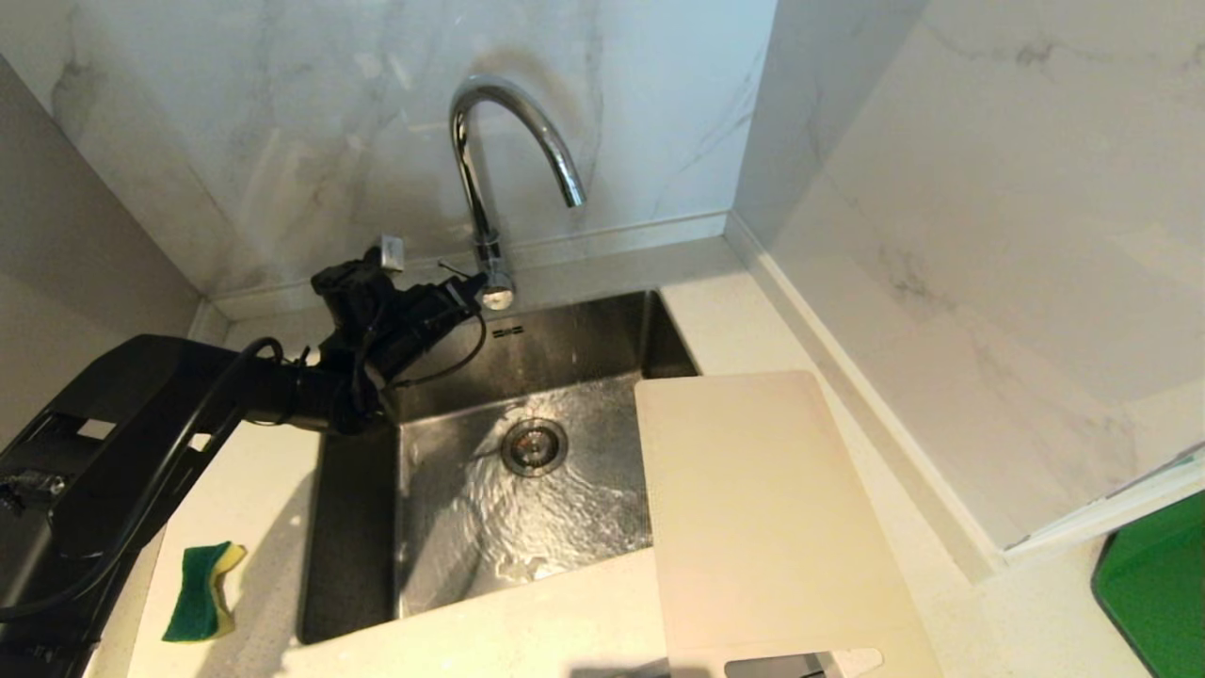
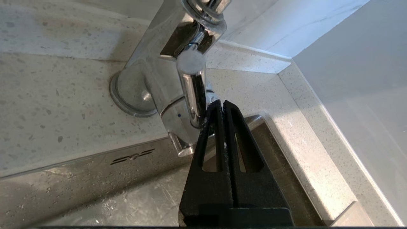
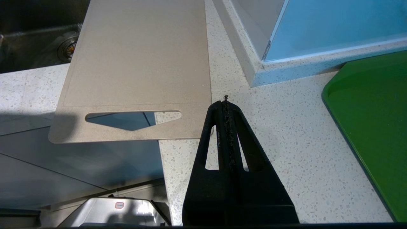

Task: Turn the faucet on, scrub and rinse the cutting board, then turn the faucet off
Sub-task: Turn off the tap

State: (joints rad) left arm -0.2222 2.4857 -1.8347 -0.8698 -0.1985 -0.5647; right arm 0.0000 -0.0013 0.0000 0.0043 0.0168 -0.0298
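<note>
The chrome gooseneck faucet (image 1: 490, 169) stands behind the sink, and water seems to be running from its spout. My left gripper (image 1: 464, 299) is shut and empty at the faucet's base. In the left wrist view its tips (image 2: 221, 103) rest against the side of the thin lever (image 2: 194, 92) on the faucet (image 2: 149, 86). The beige-white cutting board (image 1: 763, 508) lies flat on the counter to the right, one corner over the sink and its handle end past the front edge. My right gripper (image 3: 225, 101) is shut and empty above the counter, beside the cutting board (image 3: 136, 63) at its handle end.
The steel sink (image 1: 602, 339) has a drain (image 1: 534, 445) and a wet, rippled floor. A green-and-yellow sponge (image 1: 202, 591) lies on the counter left of the sink. A green tray (image 1: 1153, 584) sits at the far right by the marble wall corner.
</note>
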